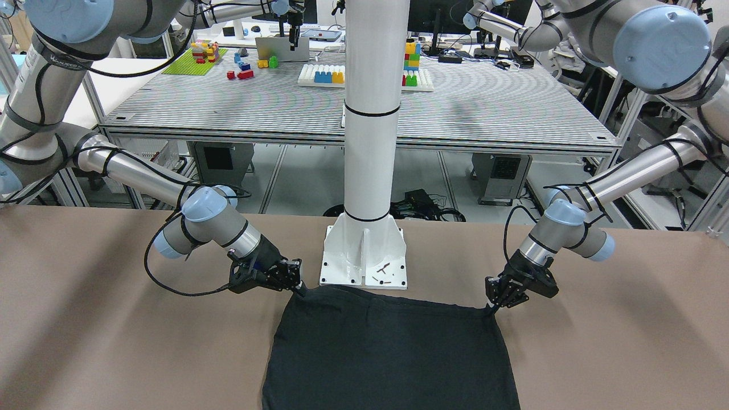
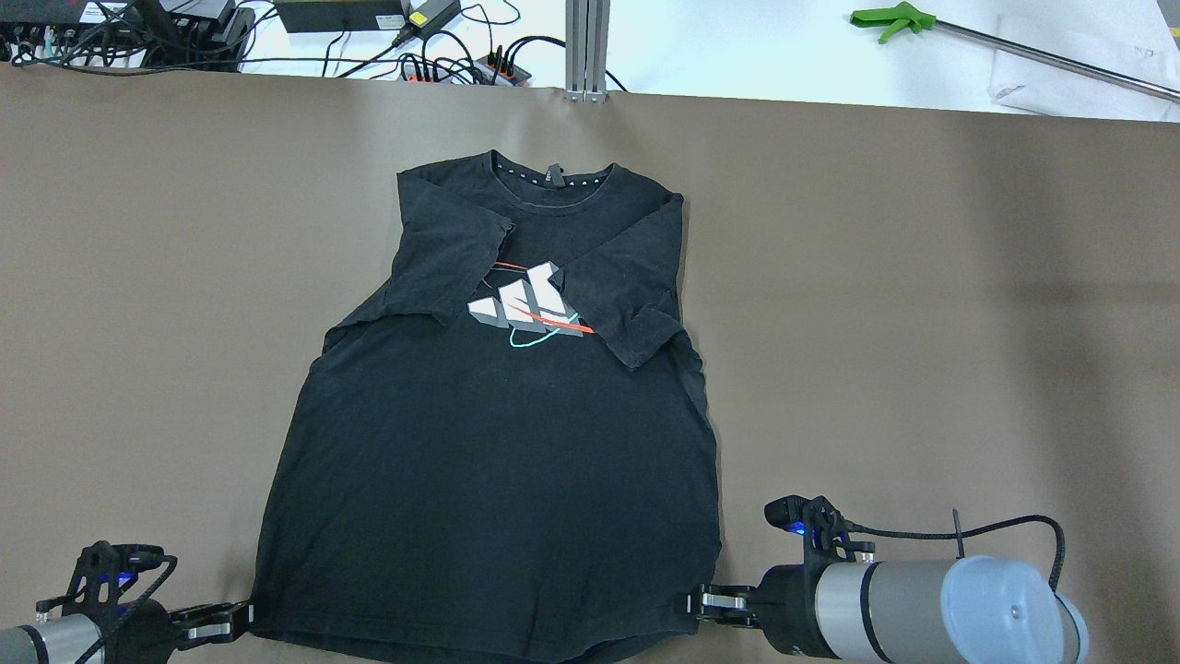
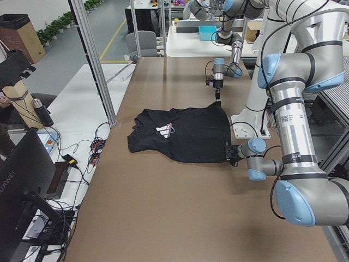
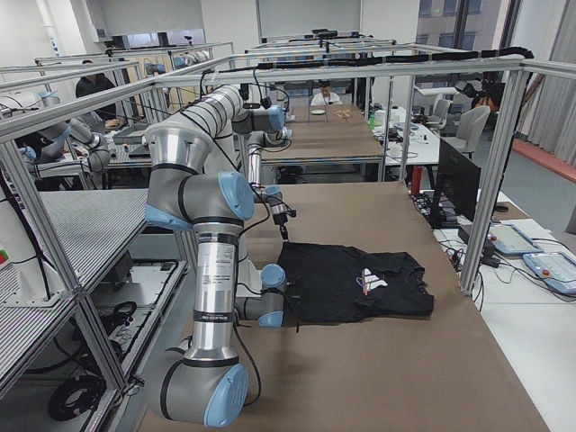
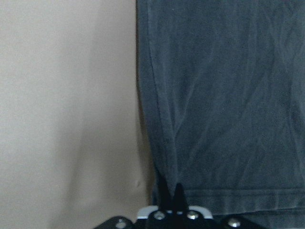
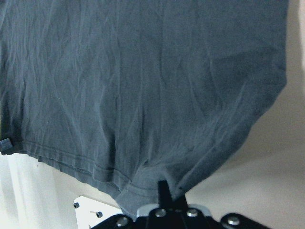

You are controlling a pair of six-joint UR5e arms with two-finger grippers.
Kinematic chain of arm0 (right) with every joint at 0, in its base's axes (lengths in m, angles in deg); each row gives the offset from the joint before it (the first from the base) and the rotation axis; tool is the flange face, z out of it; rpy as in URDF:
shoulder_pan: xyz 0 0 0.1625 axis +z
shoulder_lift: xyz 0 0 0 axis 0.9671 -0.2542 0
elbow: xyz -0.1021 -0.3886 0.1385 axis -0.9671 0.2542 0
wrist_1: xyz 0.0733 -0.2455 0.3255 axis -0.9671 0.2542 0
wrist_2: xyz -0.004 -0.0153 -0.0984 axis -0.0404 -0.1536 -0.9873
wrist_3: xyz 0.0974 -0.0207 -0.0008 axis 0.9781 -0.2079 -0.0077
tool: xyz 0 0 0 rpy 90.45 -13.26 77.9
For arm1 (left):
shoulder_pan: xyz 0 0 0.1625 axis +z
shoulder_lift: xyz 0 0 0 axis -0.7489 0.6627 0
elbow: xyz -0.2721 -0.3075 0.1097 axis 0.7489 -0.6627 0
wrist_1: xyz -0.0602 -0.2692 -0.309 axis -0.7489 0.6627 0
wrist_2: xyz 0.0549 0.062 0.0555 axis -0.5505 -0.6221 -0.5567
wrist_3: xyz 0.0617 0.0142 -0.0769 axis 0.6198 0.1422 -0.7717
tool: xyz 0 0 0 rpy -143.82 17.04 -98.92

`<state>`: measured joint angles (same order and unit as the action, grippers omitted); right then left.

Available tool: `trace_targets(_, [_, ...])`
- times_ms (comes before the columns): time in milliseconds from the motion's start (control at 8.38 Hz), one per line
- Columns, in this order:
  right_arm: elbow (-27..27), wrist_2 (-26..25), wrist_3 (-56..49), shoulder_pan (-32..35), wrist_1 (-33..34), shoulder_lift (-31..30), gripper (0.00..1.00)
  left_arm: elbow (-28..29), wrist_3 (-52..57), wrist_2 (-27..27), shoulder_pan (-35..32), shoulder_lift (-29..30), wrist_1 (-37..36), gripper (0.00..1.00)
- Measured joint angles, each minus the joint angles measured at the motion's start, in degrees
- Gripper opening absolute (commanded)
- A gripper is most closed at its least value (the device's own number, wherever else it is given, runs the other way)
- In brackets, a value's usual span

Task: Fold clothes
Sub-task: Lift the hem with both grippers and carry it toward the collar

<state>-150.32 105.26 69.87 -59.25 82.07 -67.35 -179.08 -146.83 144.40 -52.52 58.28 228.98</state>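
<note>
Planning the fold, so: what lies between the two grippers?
The bottom hem of the black T-shirt runs from left gripper to right gripper; nothing else, in the overhead view.

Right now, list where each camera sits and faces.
Front-facing: across the table, facing the robot; left arm on view's right, white pole.
Overhead: above the table, looking down; left pincer, right pincer grip black T-shirt hem.
Exterior left: table's end; left arm near.
Exterior right: opposite end; right arm near.
Left wrist: along its pincer, onto hem.
Right wrist: same, other corner.
Shared: all show the T-shirt.
</note>
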Motion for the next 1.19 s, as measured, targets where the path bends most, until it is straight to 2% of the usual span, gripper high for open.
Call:
trace_targets(119, [-0.8, 2.6, 0.0, 1.7, 0.0, -0.1, 0.00, -2.4, -0.1, 0.7, -0.1, -1.0, -0.1, 0.00])
trace_targets(239, [-1.3, 7.4, 0.0, 4.8, 0.0, -0.2, 0.00, -4.8, -0.1, 2.2, -0.7, -2.3, -0.2, 0.00])
trace_targets(477, [-2.2, 20.3, 0.0, 13.5, -1.0, -0.7, 0.00, -8.3, 0.1, 8.0, -4.2, -2.2, -0.4, 0.00])
trace_targets(596, [-3.0, 25.1, 0.1, 16.6, -3.0, -2.1, 0.00, -10.2, 0.3, 11.3, -6.0, -1.0, -0.4, 0.00])
trace_targets(835, [-3.8, 31.1, 0.6, 19.1, -11.4, -6.9, 0.00, -14.9, 0.4, 16.0, -7.6, 1.6, -0.4, 0.00])
trace_targets(1193, [-4.1, 36.1, 1.0, 19.6, -23.8, -13.2, 0.00, -21.9, 1.4, 23.3, -7.5, 2.2, 0.1, 0.00])
